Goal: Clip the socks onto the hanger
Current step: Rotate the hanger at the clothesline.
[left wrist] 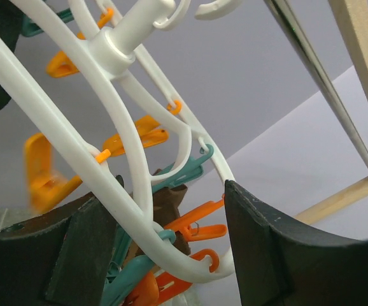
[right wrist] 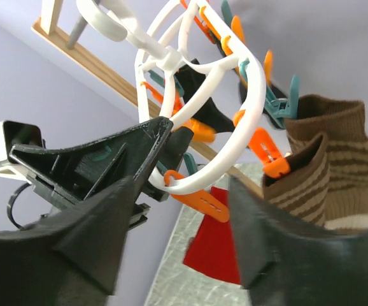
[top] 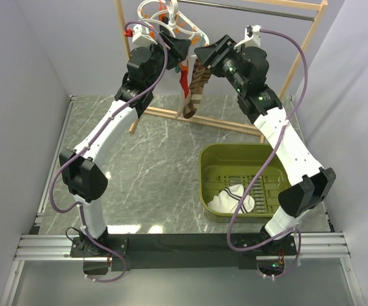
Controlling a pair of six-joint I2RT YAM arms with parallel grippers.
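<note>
The white hanger (top: 163,18) with orange and teal clips hangs from the rack's rail at the top. My left gripper (top: 181,50) is raised to it. In the left wrist view the gripper (left wrist: 165,213) is open, with the hanger's white rim (left wrist: 133,210) passing between its jaws. My right gripper (top: 204,52) is open and empty beside the hanger. In the right wrist view (right wrist: 184,242) an orange clip (right wrist: 200,205) hangs between its fingers. A white sock with dark stripes (top: 232,199) lies bunched in the green basket (top: 207,167); I cannot tell if a second one is there.
Brown striped socks (top: 198,86) and a red cloth (top: 184,78) hang clipped under the hanger; they also show in the right wrist view (right wrist: 324,166). The wooden rack frame (top: 302,48) stands at the back. The marble table (top: 152,172) has grey walls on both sides.
</note>
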